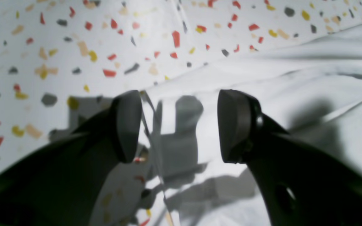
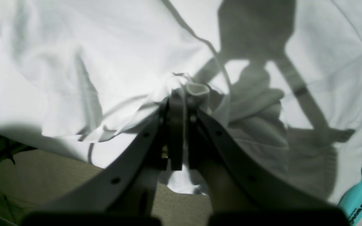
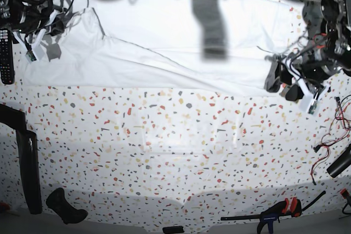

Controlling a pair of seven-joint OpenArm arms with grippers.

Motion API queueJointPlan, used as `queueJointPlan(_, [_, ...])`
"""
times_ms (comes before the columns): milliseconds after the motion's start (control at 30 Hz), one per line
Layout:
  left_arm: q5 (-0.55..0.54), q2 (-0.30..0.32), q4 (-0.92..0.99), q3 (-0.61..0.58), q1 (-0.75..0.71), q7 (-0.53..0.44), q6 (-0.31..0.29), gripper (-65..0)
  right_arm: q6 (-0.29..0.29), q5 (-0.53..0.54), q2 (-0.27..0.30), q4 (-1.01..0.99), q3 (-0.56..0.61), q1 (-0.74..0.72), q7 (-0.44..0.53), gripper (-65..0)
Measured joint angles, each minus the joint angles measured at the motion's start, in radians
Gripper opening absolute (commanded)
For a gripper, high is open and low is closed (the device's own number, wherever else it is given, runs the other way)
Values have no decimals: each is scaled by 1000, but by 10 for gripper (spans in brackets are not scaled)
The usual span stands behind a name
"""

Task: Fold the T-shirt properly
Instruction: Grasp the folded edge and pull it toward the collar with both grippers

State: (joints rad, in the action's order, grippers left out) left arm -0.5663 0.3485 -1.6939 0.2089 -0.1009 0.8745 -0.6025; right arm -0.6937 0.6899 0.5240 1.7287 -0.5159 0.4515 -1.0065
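Note:
The white T-shirt (image 3: 164, 53) lies stretched in a long band across the far side of the speckled table (image 3: 164, 146). Its right end reaches my left gripper (image 3: 282, 83). In the left wrist view that gripper (image 1: 181, 125) stands open, and the T-shirt's edge (image 1: 278, 88) lies flat on the table under and beyond its fingertips (image 1: 127, 125), with nothing between them. At the far left my right gripper (image 3: 41, 34) holds the other end. In the right wrist view it (image 2: 181, 94) is shut on a bunched fold of the T-shirt (image 2: 105, 62), and the cloth puckers around the tips.
A black remote (image 3: 5, 56) lies at the left edge. A clamp (image 3: 277, 212) and a dark tool (image 3: 66, 206) lie near the front edge. Loose wires (image 3: 329, 141) trail at the right. A teal marker (image 2: 361, 194) lies beside the cloth near my right gripper.

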Motion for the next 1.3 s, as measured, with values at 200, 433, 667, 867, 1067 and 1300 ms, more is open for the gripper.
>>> queueJointPlan(200, [3, -21, 148, 0, 53, 100, 0, -281, 0, 0, 0, 0, 0, 0, -3, -650])
queueJointPlan(433, [-151, -19, 146, 1, 54, 141, 0, -301, 0, 0, 0, 0, 0, 0, -4, -650])
queueJointPlan(667, [-131, -33, 146, 1, 53, 143, -25, -301, 0, 0, 0, 0, 0, 0, -4, -650])
queueJointPlan(867, [-130, -32, 146, 1, 54, 132, -26, -458, 0, 0, 0, 0, 0, 0, -4, -650])
queueJointPlan(1067, [-131, -32, 146, 1, 54, 105, -26, -650, 0, 0, 0, 0, 0, 0, -4, -650])
queueJointPlan(1300, [-204, -27, 98, 1, 53, 234, -29, -650, 0, 0, 0, 0, 0, 0, -8, -650])
